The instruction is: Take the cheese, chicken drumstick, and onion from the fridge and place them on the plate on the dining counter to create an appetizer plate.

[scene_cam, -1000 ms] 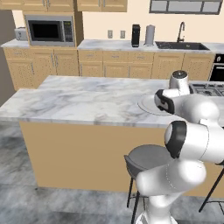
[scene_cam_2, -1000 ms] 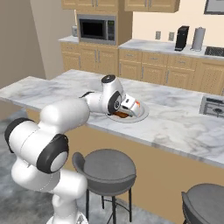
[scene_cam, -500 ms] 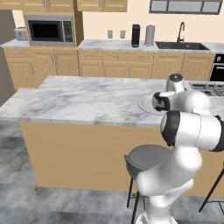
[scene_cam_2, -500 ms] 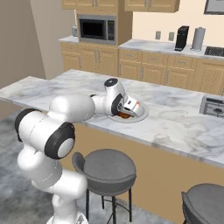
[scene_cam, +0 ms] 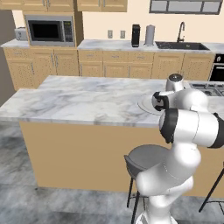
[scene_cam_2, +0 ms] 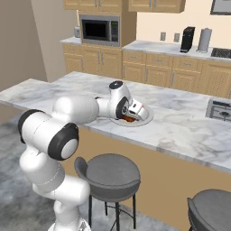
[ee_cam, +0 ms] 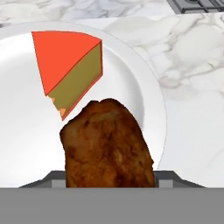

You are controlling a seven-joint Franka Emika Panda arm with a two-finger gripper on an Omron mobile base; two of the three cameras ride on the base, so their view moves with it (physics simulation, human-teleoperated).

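Gripper (scene_cam_2: 131,113) clamped on chicken drumstick (ee_cam: 108,144), low over plate (ee_cam: 131,78), contact with dish unclear. Cheese (ee_cam: 70,70) lies on the plate just beyond the drumstick. Plate sits on dining counter (scene_cam_2: 180,126); stool (scene_cam_2: 110,173) below.

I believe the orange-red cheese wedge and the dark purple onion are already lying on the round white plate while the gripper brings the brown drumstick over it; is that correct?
Not quite: no onion lies on the round white plate. The hand view shows the orange-red cheese wedge as the one food lying there, while the brown chicken drumstick rises between the gripper's fingertips over the plate.
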